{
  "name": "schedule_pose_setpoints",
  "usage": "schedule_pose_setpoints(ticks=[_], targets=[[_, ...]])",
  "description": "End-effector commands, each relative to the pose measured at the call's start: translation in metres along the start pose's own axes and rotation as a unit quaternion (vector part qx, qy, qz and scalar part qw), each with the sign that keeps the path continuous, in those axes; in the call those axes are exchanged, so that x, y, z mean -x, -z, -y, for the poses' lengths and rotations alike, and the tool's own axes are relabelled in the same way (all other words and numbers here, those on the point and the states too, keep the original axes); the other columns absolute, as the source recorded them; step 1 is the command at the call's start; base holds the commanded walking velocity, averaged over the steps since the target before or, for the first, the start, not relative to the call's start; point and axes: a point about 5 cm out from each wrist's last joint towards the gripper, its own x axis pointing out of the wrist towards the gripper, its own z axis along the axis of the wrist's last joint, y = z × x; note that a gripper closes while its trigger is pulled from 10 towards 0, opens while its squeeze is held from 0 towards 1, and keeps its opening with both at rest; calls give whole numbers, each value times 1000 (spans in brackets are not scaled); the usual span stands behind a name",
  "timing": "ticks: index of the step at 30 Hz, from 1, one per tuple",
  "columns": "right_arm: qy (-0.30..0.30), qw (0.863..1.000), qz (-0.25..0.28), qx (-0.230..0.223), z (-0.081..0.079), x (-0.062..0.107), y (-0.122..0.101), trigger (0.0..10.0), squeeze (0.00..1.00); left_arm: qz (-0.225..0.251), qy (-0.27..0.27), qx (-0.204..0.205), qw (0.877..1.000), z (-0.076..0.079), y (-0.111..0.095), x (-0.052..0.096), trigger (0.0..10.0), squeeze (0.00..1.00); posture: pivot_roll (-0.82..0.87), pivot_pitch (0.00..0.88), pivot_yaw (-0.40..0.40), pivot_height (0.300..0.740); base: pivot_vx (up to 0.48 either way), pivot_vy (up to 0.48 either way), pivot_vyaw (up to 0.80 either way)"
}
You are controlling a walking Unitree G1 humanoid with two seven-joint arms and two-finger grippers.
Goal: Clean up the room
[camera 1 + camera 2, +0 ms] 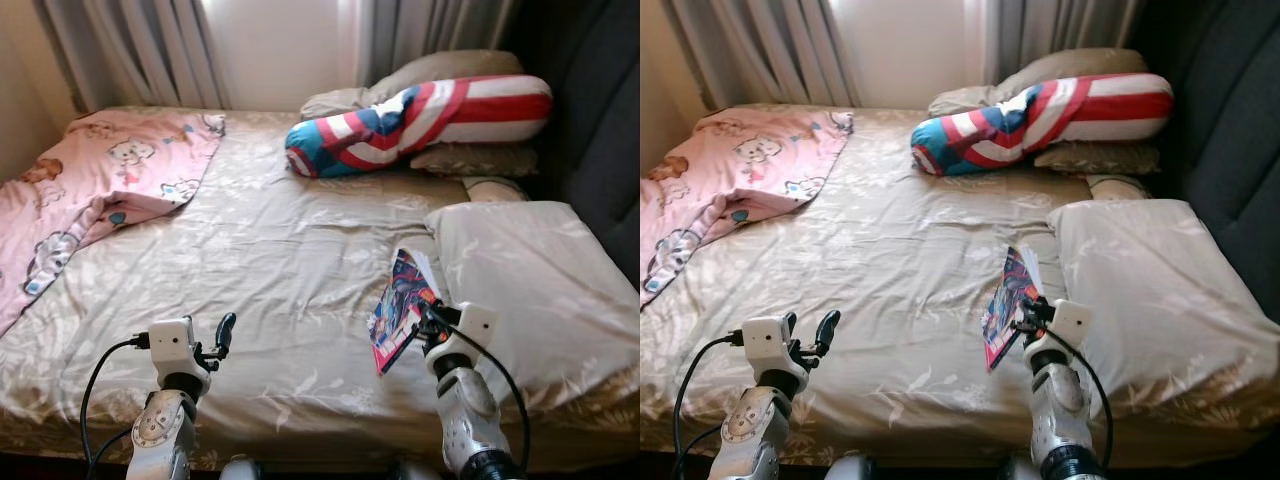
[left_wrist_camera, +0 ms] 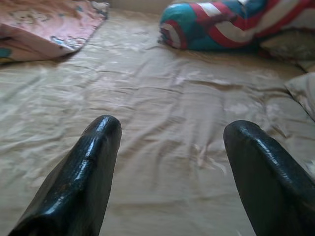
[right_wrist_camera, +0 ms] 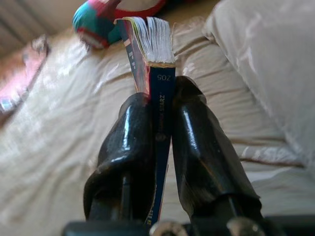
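**Glossy comic book pinched above the bed**

Beige sheets covered the bed (image 1: 270, 260) below my head camera; my right gripper (image 1: 425, 322) held the comic book (image 1: 398, 310) tilted beside the big pillow (image 1: 530, 280). My left gripper (image 1: 222, 335) hovered near the bed's edge.

Left wrist: my fingers (image 2: 83, 172) stood spread over bare sheet.

Right wrist: both fingers (image 3: 133, 147) pressed the book's spine (image 3: 160, 98).

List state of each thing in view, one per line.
right tool: shut on book
book: held by its spine, lifted off the sheet
left tool: open, empty, over the sheet
pink blanket: crumpled, corner folded back
striped bolster: lying on pillows
pillow: flat on bed
curtains: drawn
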Motion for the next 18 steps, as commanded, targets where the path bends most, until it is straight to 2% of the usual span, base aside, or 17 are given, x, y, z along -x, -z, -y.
schedule_pose_setpoints(ticks=[1,2,4,6,15,18], targets=[[-14,999,13,-33,-8,-8,-8,10000,0,1,3,-10,1000,-3,-3,1,10000,0,25,48,16,654,0,0,0],[-16,998,11,-56,-10,-10,-10,10000,0,1,4,-14,1000,-4,-4,1,10000,0,31,49,19,654,0,0,0],[-14,997,9,-70,-9,-12,-11,10000,0,2,5,-16,1000,-4,-4,1,10000,0,39,52,23,654,0,0,0],[-12,993,1,-120,-8,-16,-12,10000,0,3,5,-21,1000,-7,-6,3,10000,0,53,59,33,654,0,0,0],[-12,983,-13,-185,-5,-18,-9,10000,0,-1,8,-37,999,-15,-10,12,10000,0,89,88,61,654,0,0,0],[15,976,-2,-218,3,-17,-11,10000,0,-12,14,-49,999,-17,-9,20,10000,0,109,115,79,654,0,0,0]])
